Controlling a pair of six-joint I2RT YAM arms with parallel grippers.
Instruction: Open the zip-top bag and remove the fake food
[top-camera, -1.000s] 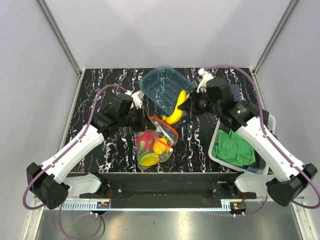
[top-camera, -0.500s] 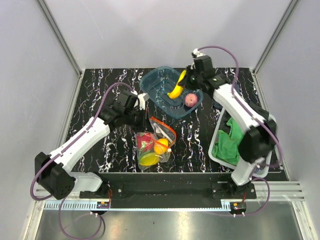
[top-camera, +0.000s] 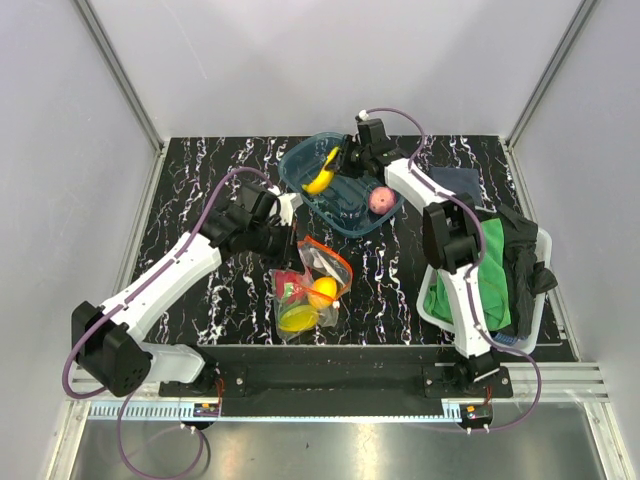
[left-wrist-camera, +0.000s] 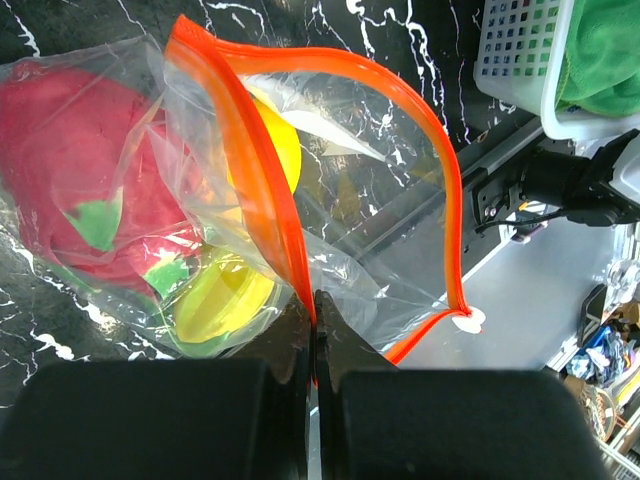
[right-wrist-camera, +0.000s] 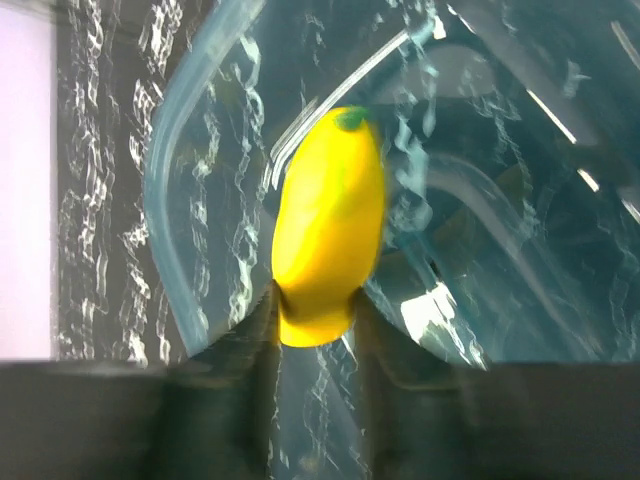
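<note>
right gripper (right-wrist-camera: 315, 297) grasps banana (right-wrist-camera: 330, 210) over teal tray (right-wrist-camera: 160, 200), far desk (top-camera: 200, 170) edge | release low inside rim | left gripper (left-wrist-camera: 315, 310) clenched on zip-top bag (left-wrist-camera: 350, 190) strip

The top camera hung above and behind the arms, facing down and away across the whole table (top-camera: 190, 170). The left wrist camera sat just behind the left gripper (left-wrist-camera: 315, 335), very close to the zip-top bag (left-wrist-camera: 350, 200), looking toward the table's near right edge and the white basket (left-wrist-camera: 520, 60); the top view held both as well. The right wrist camera looked past the right gripper (right-wrist-camera: 315, 310), close on the banana (right-wrist-camera: 328, 225) over the teal tray (right-wrist-camera: 165, 200), a patch likewise shared with the top view
</note>
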